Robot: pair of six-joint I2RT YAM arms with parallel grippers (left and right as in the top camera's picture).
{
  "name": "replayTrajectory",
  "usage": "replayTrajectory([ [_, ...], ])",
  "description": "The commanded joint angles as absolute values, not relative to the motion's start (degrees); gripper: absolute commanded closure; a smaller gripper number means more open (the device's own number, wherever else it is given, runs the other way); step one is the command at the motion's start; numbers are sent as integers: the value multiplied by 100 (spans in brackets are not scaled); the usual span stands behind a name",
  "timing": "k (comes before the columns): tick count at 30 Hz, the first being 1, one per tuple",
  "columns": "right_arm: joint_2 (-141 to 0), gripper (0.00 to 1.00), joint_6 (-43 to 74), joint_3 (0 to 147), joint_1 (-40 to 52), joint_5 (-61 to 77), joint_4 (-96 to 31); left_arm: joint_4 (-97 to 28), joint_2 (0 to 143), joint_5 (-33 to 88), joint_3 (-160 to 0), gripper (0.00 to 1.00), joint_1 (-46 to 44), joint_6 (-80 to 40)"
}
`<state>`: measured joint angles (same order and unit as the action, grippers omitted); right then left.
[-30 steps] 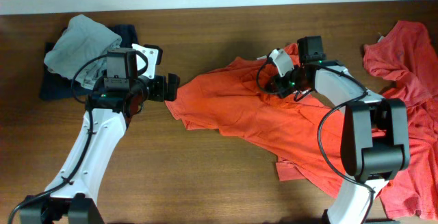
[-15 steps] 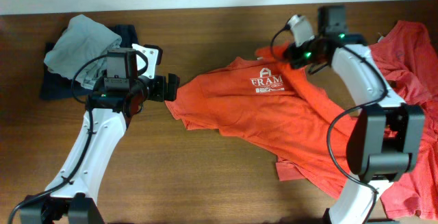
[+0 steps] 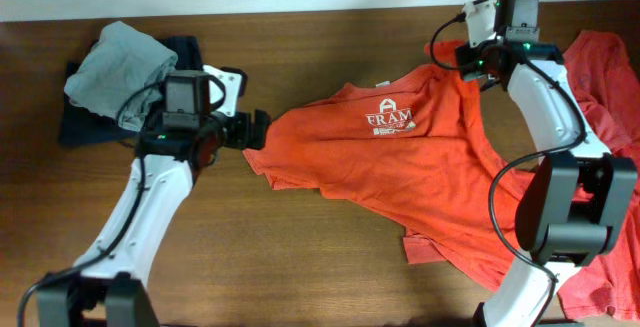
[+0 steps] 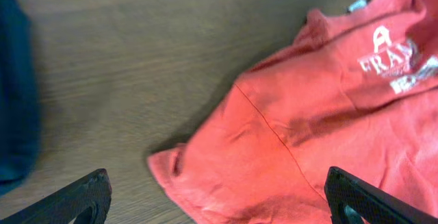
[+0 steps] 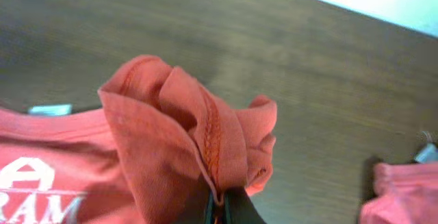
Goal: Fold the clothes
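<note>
Pinching a corner of the shirt tight, the right gripper holds it up; the rest lies on the table. The left gripper hangs open. A hard tug could slip the cloth free.

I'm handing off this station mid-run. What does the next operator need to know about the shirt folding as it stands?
Left gripper: open and empty, beside the nearest sleeve of the orange T-shirt.
Right gripper: shut on a bunched far edge of that shirt.
The shirt lies logo up, partly spread and wrinkled. The second coral shirt is heaped at the right.
Done: no fold yet.
Left: flatten and fold both.
</note>
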<state>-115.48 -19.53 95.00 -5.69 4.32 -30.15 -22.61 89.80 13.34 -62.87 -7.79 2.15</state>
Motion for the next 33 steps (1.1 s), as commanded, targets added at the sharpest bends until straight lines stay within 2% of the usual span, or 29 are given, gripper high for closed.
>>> replayTrajectory([
  [1,-11843,96,-1918,9581,-720,106,-2805,-2180,9402,1422,-6381,1,-965,220],
  [8,-12204,96,-1900,9581,-860,-97,-2630,-1767,9996,1422,-6381,2,-1050,220],
  [13,-12390,95,-1542,9581,-1020,-91,-2445,-1420,10197,1774,-6381,11,-1059,222],
  [14,-12405,88,-1459,9581,-1041,-93,-2399,-1347,10226,1782,-6381,18,-1072,220],
  [16,-12405,66,-1264,9581,-1087,-91,-2324,-1197,10304,1763,-6381,28,-1105,220],
  [18,-12405,58,-1072,9581,-1127,-91,-2279,-1070,10401,1765,-6381,30,-1146,220],
  [21,-12405,23,-972,9581,-1166,-91,-2265,-1024,10519,1761,-6381,31,-1240,224],
  [23,-12383,8,-974,9581,-1170,-93,-2279,-982,10575,1758,-6381,32,-1295,226],
  [28,-12022,3,-851,9598,-1170,-89,-2565,-823,10617,1754,-6381,48,-1363,224],
  [32,-11568,2,-377,9598,-1170,-49,-2987,-808,10619,1592,-6381,52,-1369,224],
  [33,-11459,2,-255,9598,-1170,-49,-3133,-810,10626,1498,-6381,56,-1374,224],
])
